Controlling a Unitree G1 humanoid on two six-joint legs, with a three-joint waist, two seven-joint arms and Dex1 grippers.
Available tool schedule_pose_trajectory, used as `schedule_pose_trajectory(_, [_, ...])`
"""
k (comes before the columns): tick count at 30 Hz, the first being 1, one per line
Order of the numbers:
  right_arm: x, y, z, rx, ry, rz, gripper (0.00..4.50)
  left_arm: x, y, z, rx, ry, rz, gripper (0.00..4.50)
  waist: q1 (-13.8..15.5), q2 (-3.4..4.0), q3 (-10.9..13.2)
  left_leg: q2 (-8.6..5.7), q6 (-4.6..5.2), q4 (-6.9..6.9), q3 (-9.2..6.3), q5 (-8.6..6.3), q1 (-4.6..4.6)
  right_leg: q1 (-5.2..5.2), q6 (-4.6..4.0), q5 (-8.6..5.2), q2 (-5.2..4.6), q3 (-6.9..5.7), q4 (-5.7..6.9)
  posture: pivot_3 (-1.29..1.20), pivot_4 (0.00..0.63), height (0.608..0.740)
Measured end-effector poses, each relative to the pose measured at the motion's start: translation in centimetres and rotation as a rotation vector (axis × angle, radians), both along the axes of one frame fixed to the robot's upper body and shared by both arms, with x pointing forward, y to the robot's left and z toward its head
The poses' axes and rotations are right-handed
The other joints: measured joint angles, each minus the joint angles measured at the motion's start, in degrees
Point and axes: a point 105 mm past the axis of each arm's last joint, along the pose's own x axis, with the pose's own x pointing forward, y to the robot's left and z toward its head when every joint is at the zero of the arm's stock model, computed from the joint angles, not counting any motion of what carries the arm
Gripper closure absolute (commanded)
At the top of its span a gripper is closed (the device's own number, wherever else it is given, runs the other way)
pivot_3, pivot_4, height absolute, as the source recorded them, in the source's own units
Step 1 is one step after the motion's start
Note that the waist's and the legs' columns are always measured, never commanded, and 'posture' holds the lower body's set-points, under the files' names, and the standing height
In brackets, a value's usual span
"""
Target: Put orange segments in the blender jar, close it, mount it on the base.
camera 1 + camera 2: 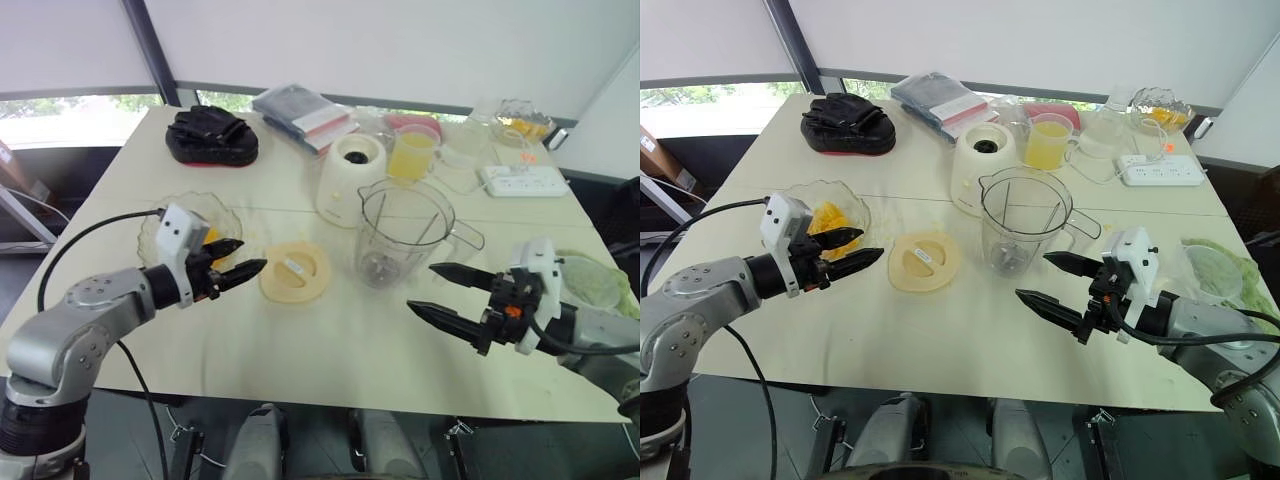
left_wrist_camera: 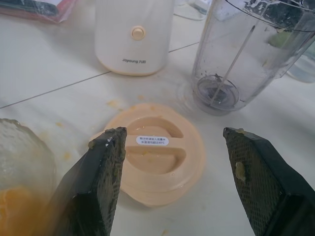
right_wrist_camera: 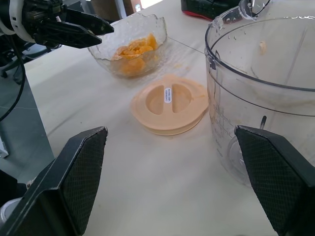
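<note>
Now both hands empty, jar unfilled

Neither hand holds anything. The left hand (image 1: 250, 255) is spread fairly wide. The glass bowl (image 1: 225, 212) of orange segments (image 3: 133, 54) sits just beside it on its left, and the peach lid (image 1: 295, 272) lies flat on the table (image 1: 330, 360) just ahead of its fingertips. Beyond the lid stands the blender jar (image 1: 405, 235), upright, open-topped and seemingly empty apart from its blade. The white base (image 1: 350, 178) stands close behind the jar. The right hand (image 1: 421, 287) is spread wide, its tips pointing at the jar's near side but apart from it.

Pulp clings to the left hand's fingers (image 2: 106, 182), so I judge them wet. A soft segment could slip, get squashed, or drop on the table on the way from bowl to jar. The jar stands free, so a hand coming in over its rim could shove or tip it against the base unless the right hand steadies it. The lid lies in the path from bowl to jar and could be dragged along.

The front of the base reads "Joyoung", followed by characters I cannot make out. A white sticker (image 2: 152, 141) on the lid carries two lines of print too small to read.
</note>
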Motion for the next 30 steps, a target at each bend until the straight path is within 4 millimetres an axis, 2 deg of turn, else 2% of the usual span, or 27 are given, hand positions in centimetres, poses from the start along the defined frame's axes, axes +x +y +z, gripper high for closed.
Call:
schedule_pose_trajectory(23, [-0.1, 0.4, 0.1, 0.0, -0.004, 0.008, 0.14, -0.1, -0.5, -0.7, 0.01, 0.021, -0.022, 1.25, 0.0, 0.0, 0.0, 0.0, 0.0, 0.0, 0.0, 0.0, 0.0, 0.0, 0.0, 0.0, 0.0, 0.0, 0.0, 0.0, 0.15, 0.74])
schedule_pose_trajectory(26, [-0.1, 0.5, 0.0, 0.001, -0.002, 0.01, 0.14, 0.2, 0.1, -0.9, 0.037, 0.028, 0.001, 1.25, 0.0, -0.01, 0.0, 0.0, 0.0, 0.0, 0.0, 0.0, 0.0, 0.0, 0.0, 0.0, 0.01, 0.0, 0.0, 0.0, 0.15, 0.74])
schedule_pose_trajectory(30, [-0.2, 0.9, -0.4, 0.014, 0.016, 0.023, 0.14, 1.6, 2.9, -0.5, 0.12, 0.028, 0.094, 1.25, 0.0, -0.01, 0.0, 0.01, 0.0, 0.0, -0.02, 0.0, 0.01, -0.01, -0.01, 0.0, 0.06, -0.01, 0.01, 0.0, 0.15, 0.74])
